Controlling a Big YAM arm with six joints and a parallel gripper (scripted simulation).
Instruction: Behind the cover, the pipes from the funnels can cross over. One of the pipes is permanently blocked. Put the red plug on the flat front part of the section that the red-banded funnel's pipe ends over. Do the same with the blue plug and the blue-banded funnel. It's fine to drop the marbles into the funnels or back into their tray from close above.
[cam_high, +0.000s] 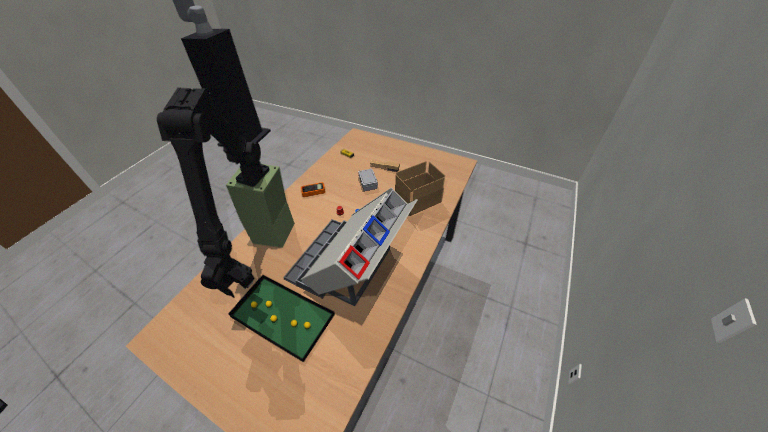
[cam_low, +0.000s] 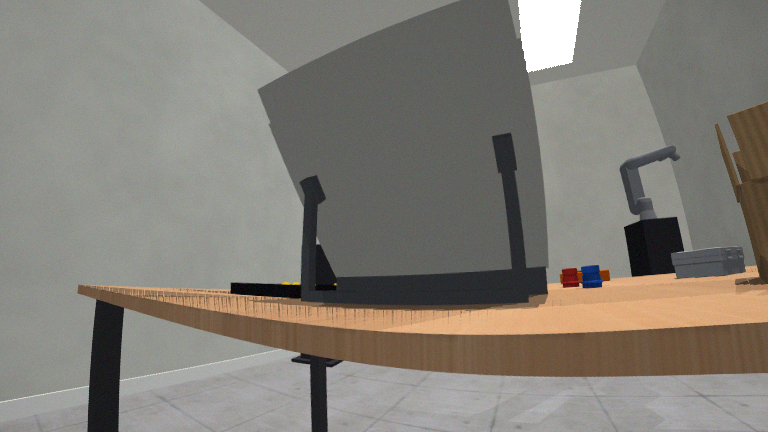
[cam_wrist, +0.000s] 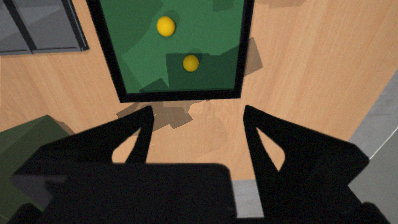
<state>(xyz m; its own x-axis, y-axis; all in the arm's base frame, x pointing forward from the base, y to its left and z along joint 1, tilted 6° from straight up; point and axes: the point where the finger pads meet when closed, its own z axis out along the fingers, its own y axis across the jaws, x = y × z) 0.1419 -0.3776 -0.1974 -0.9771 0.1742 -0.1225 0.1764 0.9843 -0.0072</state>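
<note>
My gripper is open and empty, low over the table just left of the green marble tray; in the wrist view the fingers stand apart just short of the tray's near rim. Several yellow marbles lie in the tray; two show in the wrist view. The grey covered funnel rack has a red-banded funnel and a blue-banded funnel. Its sectioned catch tray lies on its left side. The red plug and the blue plug stand behind the rack.
A green pedestal carries the arm's base. A cardboard box, a grey case, an orange device, a yellow block and a flat bar lie at the far end. The table edge is close left of the gripper.
</note>
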